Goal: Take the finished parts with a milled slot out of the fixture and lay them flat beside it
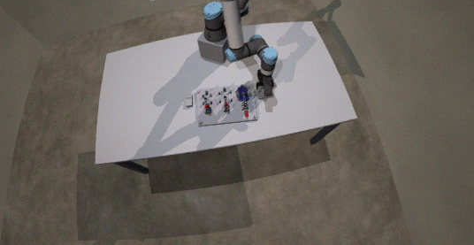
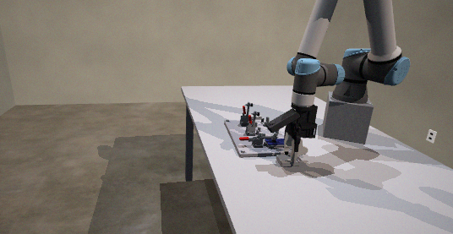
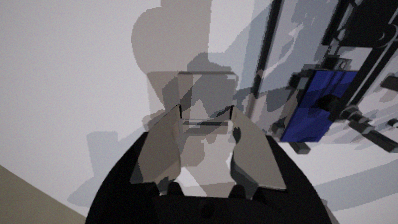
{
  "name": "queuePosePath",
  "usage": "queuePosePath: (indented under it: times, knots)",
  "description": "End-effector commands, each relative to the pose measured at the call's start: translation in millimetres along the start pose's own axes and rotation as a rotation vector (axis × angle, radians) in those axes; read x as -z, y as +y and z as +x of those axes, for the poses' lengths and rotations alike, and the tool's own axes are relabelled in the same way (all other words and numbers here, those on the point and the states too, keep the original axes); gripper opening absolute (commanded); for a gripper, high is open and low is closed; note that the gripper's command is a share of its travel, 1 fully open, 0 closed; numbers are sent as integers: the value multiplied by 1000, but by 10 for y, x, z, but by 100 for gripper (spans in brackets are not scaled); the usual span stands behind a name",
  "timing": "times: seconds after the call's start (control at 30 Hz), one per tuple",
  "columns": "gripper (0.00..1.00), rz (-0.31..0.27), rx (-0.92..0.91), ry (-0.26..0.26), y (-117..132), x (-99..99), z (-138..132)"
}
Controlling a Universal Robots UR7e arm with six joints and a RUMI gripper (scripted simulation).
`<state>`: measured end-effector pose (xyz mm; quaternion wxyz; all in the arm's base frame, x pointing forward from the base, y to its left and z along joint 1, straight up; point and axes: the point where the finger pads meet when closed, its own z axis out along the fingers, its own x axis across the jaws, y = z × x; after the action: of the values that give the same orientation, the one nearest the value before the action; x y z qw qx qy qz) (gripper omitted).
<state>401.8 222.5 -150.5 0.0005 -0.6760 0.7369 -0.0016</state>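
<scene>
My gripper [image 1: 264, 94] [image 2: 291, 153] [image 3: 205, 105] is shut on a grey finished part [image 2: 285, 160] [image 3: 206, 94]. It holds the part upright at the table surface, just right of the fixture [image 1: 226, 118] [image 2: 243, 149]. I cannot tell whether the part touches the table. The blue blank [image 1: 240, 93] [image 2: 275, 141] [image 3: 313, 107] sits clamped in the fixture's right station, close to my gripper. A second grey part [image 1: 189, 101] lies flat on the table just left of the fixture. The fixture's left and middle stations show no part.
Toggle clamps with red handles [image 1: 206, 106] [image 1: 226, 106] [image 1: 246, 114] stand up from the fixture plate. The robot's grey base block [image 1: 211, 49] [image 2: 348, 120] stands behind the fixture. The table's front edge [image 1: 221, 148] runs below the fixture.
</scene>
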Motion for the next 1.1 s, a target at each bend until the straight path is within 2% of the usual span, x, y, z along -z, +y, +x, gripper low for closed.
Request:
queuePosePath:
  times: [0.0, 1.07]
  knots:
    - [0, -1, 1, 1, 17, -25, -2]
    - [0, 0, 1, 1, 16, -62, 0]
